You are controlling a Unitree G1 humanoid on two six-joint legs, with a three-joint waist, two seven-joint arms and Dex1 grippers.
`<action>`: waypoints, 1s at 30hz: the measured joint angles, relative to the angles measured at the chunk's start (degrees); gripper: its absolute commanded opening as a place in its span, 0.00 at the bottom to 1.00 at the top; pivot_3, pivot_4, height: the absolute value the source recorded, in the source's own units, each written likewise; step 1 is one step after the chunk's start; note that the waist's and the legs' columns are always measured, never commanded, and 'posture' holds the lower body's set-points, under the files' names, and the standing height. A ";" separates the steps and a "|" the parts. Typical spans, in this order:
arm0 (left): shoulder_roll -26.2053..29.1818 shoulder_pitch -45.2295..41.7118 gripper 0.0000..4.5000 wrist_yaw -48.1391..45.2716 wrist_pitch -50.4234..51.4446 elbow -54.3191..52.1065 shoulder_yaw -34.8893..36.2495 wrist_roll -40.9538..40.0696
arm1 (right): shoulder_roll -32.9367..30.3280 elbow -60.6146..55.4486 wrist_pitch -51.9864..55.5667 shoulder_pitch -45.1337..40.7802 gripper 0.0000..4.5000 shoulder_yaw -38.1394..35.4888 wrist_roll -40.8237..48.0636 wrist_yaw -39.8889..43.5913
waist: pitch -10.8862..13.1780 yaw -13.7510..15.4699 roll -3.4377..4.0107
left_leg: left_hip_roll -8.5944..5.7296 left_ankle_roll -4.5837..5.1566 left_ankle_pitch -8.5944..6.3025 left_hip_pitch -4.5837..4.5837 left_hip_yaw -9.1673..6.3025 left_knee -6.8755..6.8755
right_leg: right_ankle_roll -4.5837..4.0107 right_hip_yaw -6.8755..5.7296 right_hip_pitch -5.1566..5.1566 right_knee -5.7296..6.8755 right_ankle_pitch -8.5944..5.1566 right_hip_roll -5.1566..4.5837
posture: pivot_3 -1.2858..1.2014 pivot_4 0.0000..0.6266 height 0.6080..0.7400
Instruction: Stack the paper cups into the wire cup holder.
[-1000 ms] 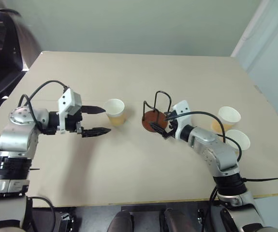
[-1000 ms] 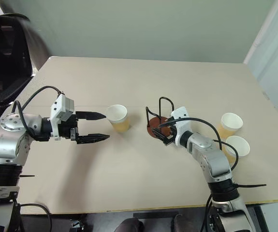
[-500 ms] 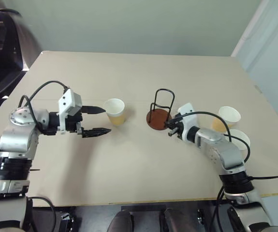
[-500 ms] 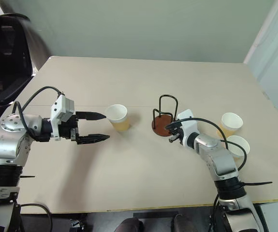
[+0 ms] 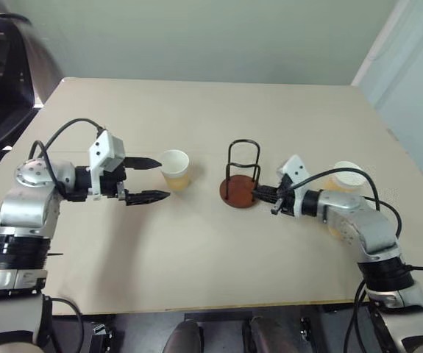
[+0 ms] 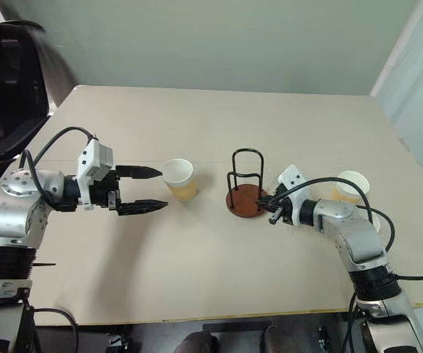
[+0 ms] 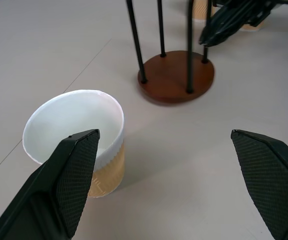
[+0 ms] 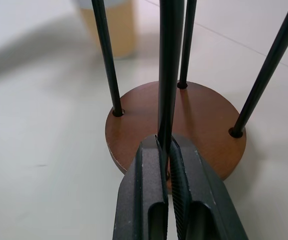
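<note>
One paper cup stands upright on the table left of centre, tan outside and white inside. My left gripper is open, and its fingertips flank the cup's near-left side without touching it; the left wrist view shows the cup by one finger. The wire cup holder stands upright at the centre on its reddish-brown base. My right gripper is shut on one of its black wire uprights, low near the base. Another paper cup stands behind my right forearm, partly covered.
The beige table ends close in front of me and has open surface around the holder. A dark chair stands beyond the far left corner. A cable runs along the right arm.
The holder still stands upright. My right gripper has shut on one wire and the right arm has swung outward. The left arm has not moved.
</note>
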 measured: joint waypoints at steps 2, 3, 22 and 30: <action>-0.01 -0.06 1.00 -0.07 0.00 0.04 -0.03 0.03 | 0.01 -1.64 0.54 1.59 0.00 0.49 0.35 0.13 | 0.00 0.03 0.00 | 0.00 0.01 0.01 -0.01 0.00 0.01 | 0.02 0.00 0.01 0.00 0.01 -0.01 | 0.52 0.24 1.00; -0.01 -0.08 1.00 -0.12 0.00 0.06 -0.03 0.04 | 0.01 -1.99 0.68 2.23 0.00 0.72 0.38 0.12 | 0.00 0.03 0.00 | 0.00 0.01 0.01 -0.01 0.00 0.04 | 0.04 0.00 0.01 0.00 0.02 -0.01 | 0.52 0.24 1.00; -0.01 -1.00 1.00 -0.98 0.38 0.07 -0.54 0.19 | -2.43 -5.77 0.17 8.70 0.00 0.33 0.24 -1.70 | 0.00 0.14 0.00 | 0.00 0.12 0.15 -0.11 0.00 0.22 | 0.06 0.00 0.02 0.00 0.27 -0.02 | 0.52 0.24 1.00; -0.44 -1.58 1.00 -0.97 0.55 0.07 -1.37 0.19 | -3.26 -5.89 0.66 8.92 0.39 0.40 0.27 -1.46 | 0.00 0.14 0.00 | 0.00 0.13 0.14 -0.13 0.00 0.28 | 0.08 0.00 0.01 0.01 0.31 -0.01 | 0.52 0.24 1.00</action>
